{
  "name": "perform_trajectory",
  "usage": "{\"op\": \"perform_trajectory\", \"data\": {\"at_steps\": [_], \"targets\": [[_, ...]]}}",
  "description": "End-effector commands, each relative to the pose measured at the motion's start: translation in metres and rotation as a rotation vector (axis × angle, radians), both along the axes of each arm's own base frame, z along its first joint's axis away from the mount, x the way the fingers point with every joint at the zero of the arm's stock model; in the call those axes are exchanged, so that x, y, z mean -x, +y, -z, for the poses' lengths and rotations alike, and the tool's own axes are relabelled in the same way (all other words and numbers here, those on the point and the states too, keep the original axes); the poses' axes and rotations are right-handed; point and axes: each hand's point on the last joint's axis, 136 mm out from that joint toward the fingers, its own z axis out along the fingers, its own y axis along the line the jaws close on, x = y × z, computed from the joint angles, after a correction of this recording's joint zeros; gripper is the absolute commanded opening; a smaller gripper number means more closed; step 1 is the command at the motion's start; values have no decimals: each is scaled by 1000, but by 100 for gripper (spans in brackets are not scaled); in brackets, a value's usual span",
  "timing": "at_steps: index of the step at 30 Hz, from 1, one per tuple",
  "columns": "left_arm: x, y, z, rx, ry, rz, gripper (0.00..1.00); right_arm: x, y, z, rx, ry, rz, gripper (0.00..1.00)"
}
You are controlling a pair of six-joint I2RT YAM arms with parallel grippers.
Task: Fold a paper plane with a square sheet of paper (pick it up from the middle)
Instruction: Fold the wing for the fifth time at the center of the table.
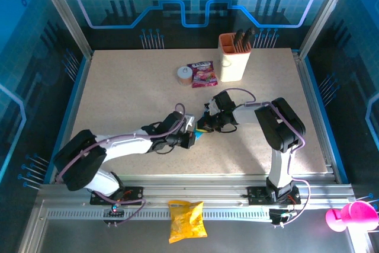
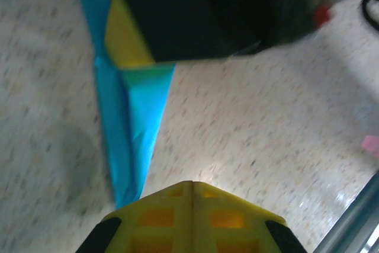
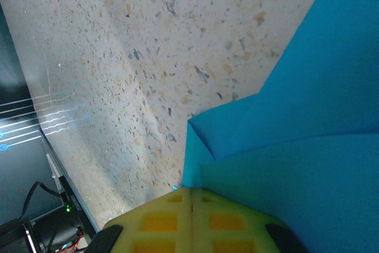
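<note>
Top external view: you had both arms reaching inward, their tips meeting near the middle of the speckled surface (image 1: 130, 99), with the cyan-blue paper plane (image 1: 202, 134) showing as a sliver between them. Left wrist view: the left fingers (image 2: 160, 220) were pressed together, the plane's narrow tip reaching their left edge; whether they pinched it could not be told. Right wrist view: the right fingers (image 3: 160, 223) were clamped on the creased paper. A beige holder cup (image 1: 234, 60) and a pink-red snack packet (image 1: 202, 74) sat close together behind.
</note>
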Motion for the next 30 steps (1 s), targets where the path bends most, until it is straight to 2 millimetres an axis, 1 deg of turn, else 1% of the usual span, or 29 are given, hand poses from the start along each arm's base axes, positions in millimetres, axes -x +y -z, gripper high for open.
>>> {"op": "perform_trajectory", "data": {"at_steps": [1,4,8,12,15,18,21,24,28,30], "targets": [[-8,-19,-6,30,-21,91,0,55,-78,96,401,234,94,0],[-11,-26,5,31,-4,108,0,55,-76,94,392,233,95,0],[-8,-26,27,16,39,112,0,55,-75,93,385,232,94,0],[-13,-14,48,-26,47,53,0,54,-73,92,371,228,94,0],[-15,-1,58,-25,67,8,0,51,-72,90,361,222,94,0],[-12,11,69,-25,107,-25,0,44,-73,86,343,211,100,0],[-7,19,77,-25,143,-41,0,37,-74,80,318,203,109,0],[-1,23,86,-35,168,-46,0,27,-77,75,299,185,126,0],[7,26,96,-37,201,-48,0,12,-87,68,271,167,172,0],[12,29,101,-41,215,-50,0,6,-93,65,256,160,193,2]]}}
